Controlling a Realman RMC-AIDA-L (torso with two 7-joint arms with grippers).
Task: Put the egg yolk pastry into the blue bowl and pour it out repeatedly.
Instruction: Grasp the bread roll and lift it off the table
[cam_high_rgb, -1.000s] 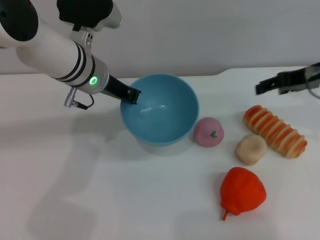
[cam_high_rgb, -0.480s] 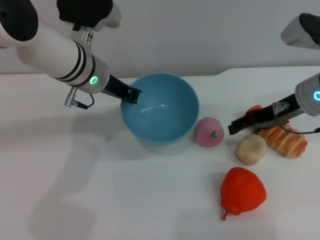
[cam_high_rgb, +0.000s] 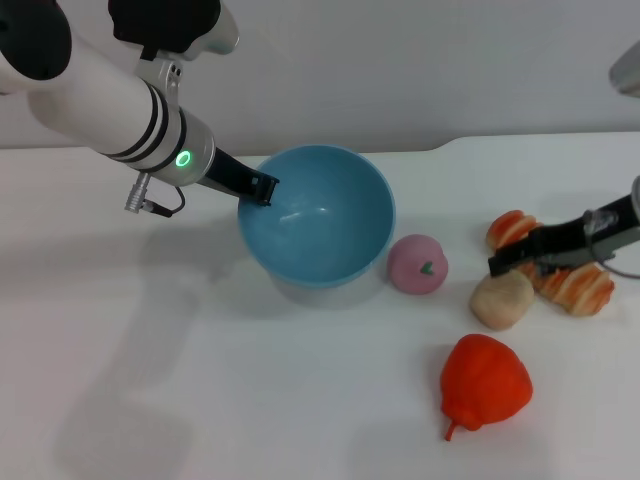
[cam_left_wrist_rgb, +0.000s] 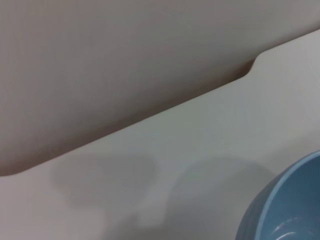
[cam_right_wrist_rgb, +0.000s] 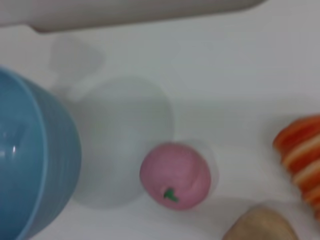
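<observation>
The blue bowl (cam_high_rgb: 318, 215) is held tilted just above the white table, and my left gripper (cam_high_rgb: 262, 188) is shut on its left rim. The bowl's inside shows nothing in it. Part of the bowl also appears in the left wrist view (cam_left_wrist_rgb: 287, 207) and in the right wrist view (cam_right_wrist_rgb: 30, 160). The egg yolk pastry (cam_high_rgb: 502, 298) lies on the table right of the bowl, between a pink ball and a striped bread roll, and shows at the right wrist view's edge (cam_right_wrist_rgb: 260, 226). My right gripper (cam_high_rgb: 512, 260) hovers just above the pastry's far side.
A pink ball with a green mark (cam_high_rgb: 418, 264) (cam_right_wrist_rgb: 175, 175) sits beside the bowl. The striped bread roll (cam_high_rgb: 575, 285) (cam_right_wrist_rgb: 300, 155) lies under the right arm. A red pepper-shaped toy (cam_high_rgb: 485, 383) sits nearer the front. The table's far edge meets a grey wall.
My right arm came in from the far right, reached toward the pink ball, then drew back to sit over the pastry. The left arm and bowl barely moved.
</observation>
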